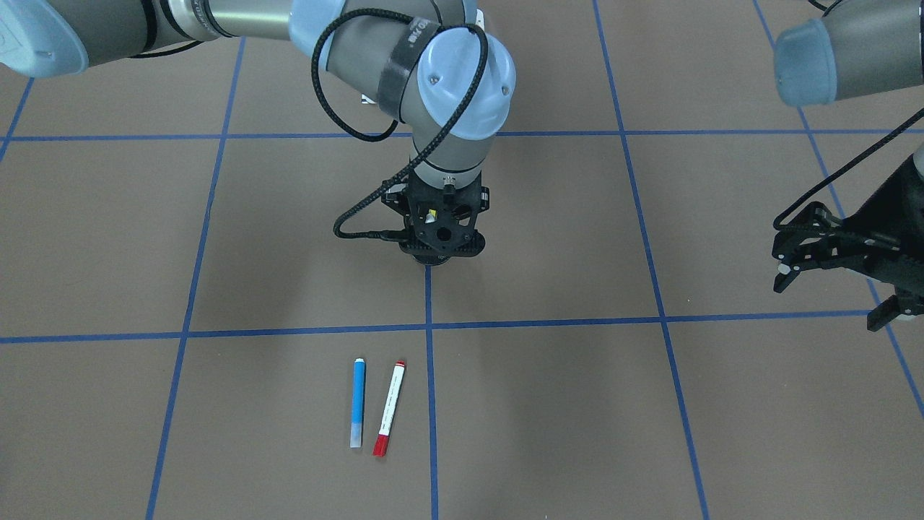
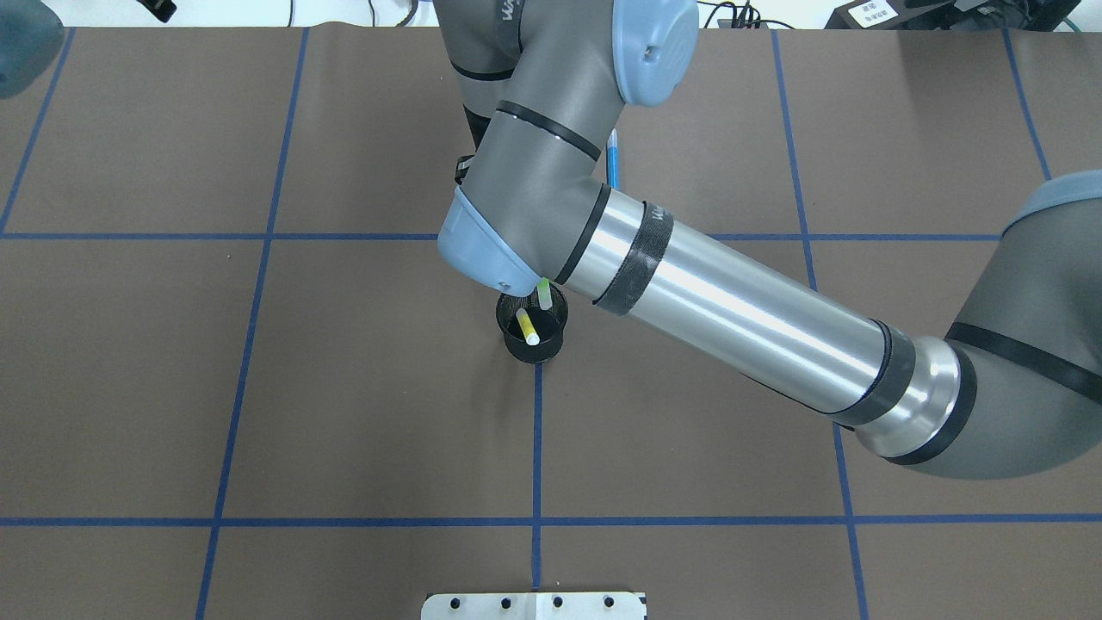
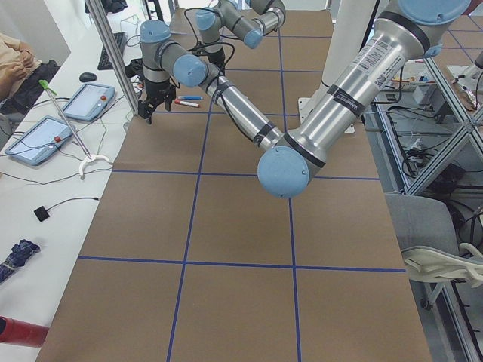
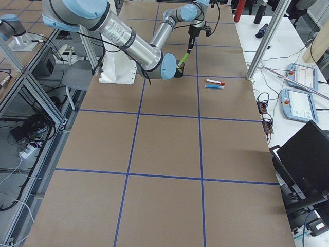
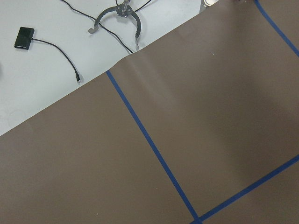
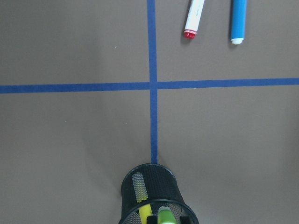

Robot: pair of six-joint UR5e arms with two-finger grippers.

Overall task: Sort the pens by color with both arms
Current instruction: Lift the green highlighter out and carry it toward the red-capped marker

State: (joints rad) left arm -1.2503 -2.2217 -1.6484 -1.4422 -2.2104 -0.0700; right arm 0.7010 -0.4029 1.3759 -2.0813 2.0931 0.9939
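Two-finger right gripper (image 4: 189,47): pinched shut on the top of the light green pen (image 2: 544,294), slim and bright, tilted, low end at the mouth of the black mesh cup (image 2: 534,349), likely to pull it out for sorting. Inside the cup: yellow pen (image 2: 526,328), leaning. Farther out, flat on the table (image 1: 144,238): blue pen (image 1: 358,401) and white pen with red ends (image 1: 389,410), side by side, not touching. Well apart: left gripper (image 1: 829,303), spread wide, holding nothing.

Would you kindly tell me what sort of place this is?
Most likely a robotics lab workcell: a brown table taped with a blue grid, teach pendants on the side bench, and aluminium framing with loose cables beside it.
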